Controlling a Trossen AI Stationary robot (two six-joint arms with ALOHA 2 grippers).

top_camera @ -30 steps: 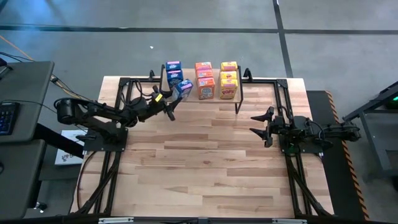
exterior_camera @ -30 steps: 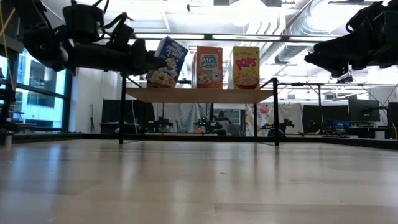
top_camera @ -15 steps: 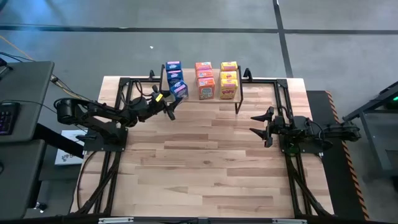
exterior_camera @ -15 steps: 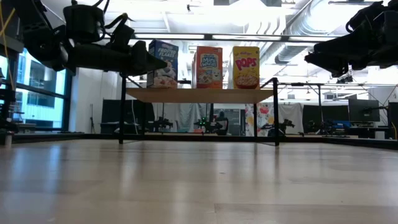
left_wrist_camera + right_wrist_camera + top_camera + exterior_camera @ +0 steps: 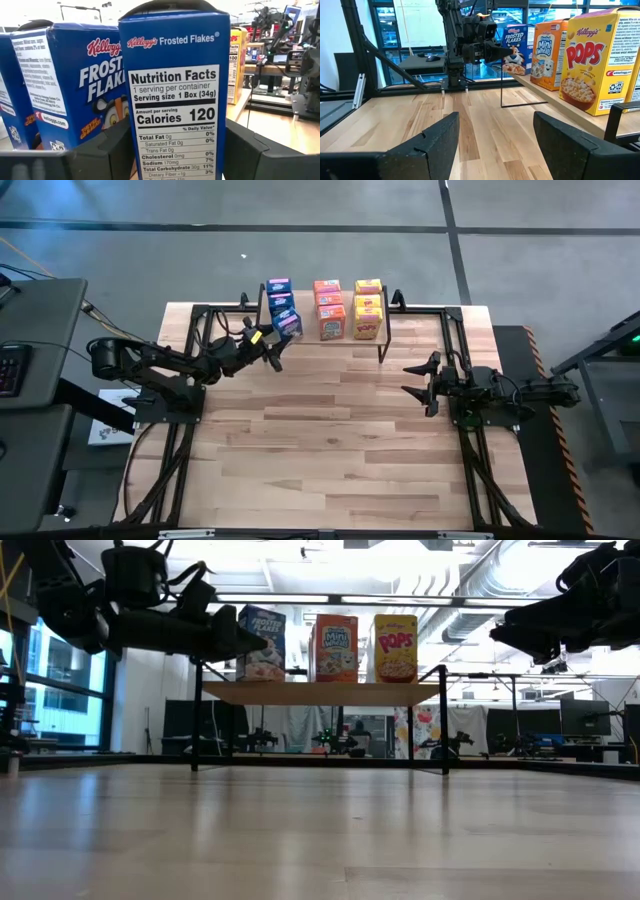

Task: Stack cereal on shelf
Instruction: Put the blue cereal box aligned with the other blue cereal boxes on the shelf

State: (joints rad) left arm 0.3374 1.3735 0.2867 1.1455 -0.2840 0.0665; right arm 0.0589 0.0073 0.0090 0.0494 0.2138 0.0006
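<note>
At the shelf's nine o'clock end, your left gripper straddles, fingers spread, a light, crushable blue box; grip its sides.

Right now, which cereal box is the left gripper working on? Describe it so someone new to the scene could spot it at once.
Find the shelf at the table's far edge, carrying three columns of cereal boxes: blue, orange, yellow. In the blue column, take the front blue box, nearest the table's middle. It alone stands between the fingers of the left gripper, its nutrition panel facing that arm's wrist camera.
</note>
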